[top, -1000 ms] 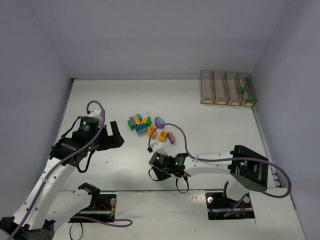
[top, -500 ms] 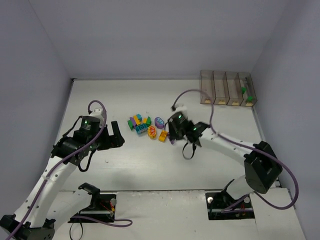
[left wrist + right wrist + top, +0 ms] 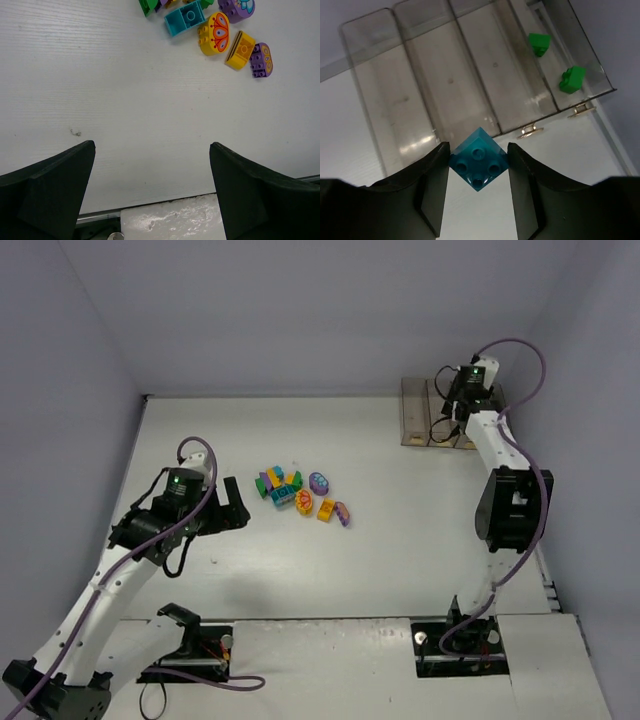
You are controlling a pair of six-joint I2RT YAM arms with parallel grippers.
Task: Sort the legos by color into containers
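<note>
The legos [image 3: 300,492] lie in a loose pile at mid-table: yellow, purple, teal and green bricks. In the left wrist view a teal brick [image 3: 185,17], a yellow oval brick [image 3: 215,34], a yellow brick [image 3: 240,48] and a purple brick [image 3: 261,60] show at the top. My left gripper [image 3: 232,508] is open and empty, left of the pile [image 3: 152,170]. My right gripper [image 3: 450,412] is shut on a teal brick [image 3: 479,159] and holds it above the near end of the containers [image 3: 370,75]. Two green bricks [image 3: 571,79] lie in the rightmost bin.
The row of four bins [image 3: 412,415] stands at the back right against the wall. The right arm's purple cable [image 3: 520,350] arcs above it. The table's near edge and a mount plate show at the bottom of the left wrist view [image 3: 170,220].
My right arm has swung from beside the pile to the bins at the back right, carrying the teal brick. The left arm has barely moved.
</note>
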